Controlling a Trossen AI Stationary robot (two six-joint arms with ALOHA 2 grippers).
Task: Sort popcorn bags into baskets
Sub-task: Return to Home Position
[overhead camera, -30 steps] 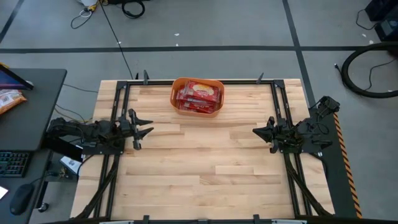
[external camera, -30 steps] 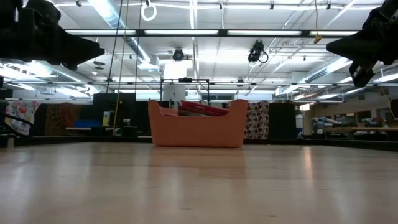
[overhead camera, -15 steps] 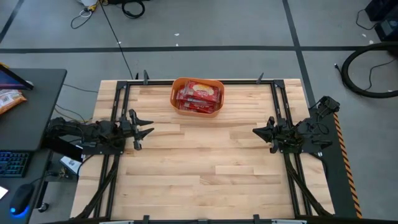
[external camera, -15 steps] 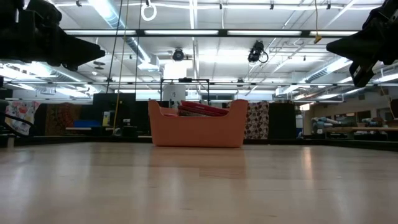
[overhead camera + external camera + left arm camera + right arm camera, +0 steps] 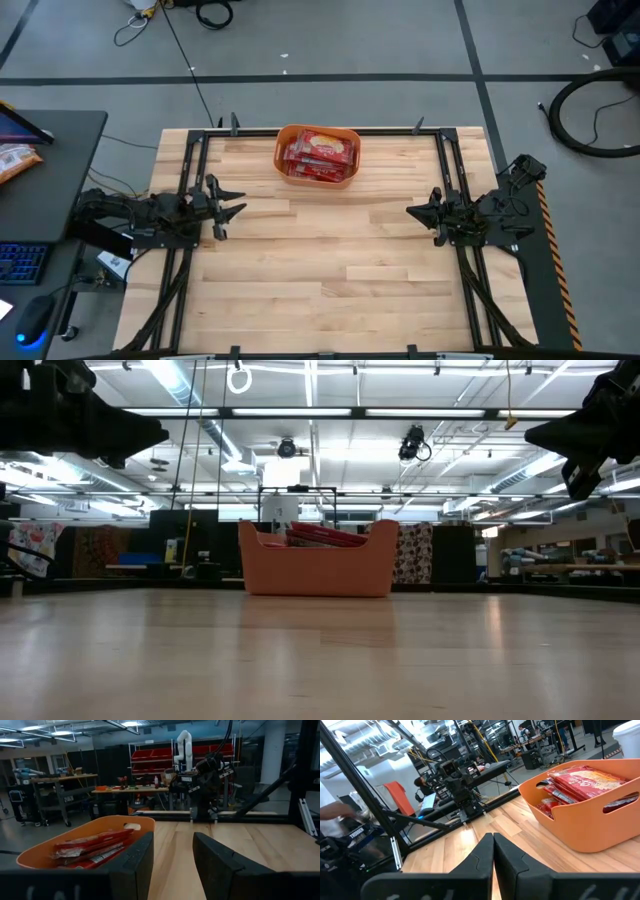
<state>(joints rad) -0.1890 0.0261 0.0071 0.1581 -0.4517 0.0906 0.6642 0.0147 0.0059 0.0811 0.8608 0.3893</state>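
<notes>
An orange basket (image 5: pixel 317 155) stands on the table near the middle of its far edge, resting on its base. Several red popcorn bags (image 5: pixel 318 153) lie stacked inside it, also seen in the right wrist view (image 5: pixel 585 782) and the left wrist view (image 5: pixel 92 847). My left gripper (image 5: pixel 238 209) hovers open above the table's left side, fingers apart with nothing between them (image 5: pixel 172 855). My right gripper (image 5: pixel 412 212) hovers shut above the table's right side, its fingers pressed together (image 5: pixel 493 845). Both point toward the table's middle.
Black frame rails (image 5: pixel 195 180) run along the table's left and right sides. A dark desk (image 5: pixel 45 150) with a keyboard and an orange snack bag (image 5: pixel 15 160) stands left of the table. The bare wooden tabletop (image 5: pixel 330 250) lies between the arms.
</notes>
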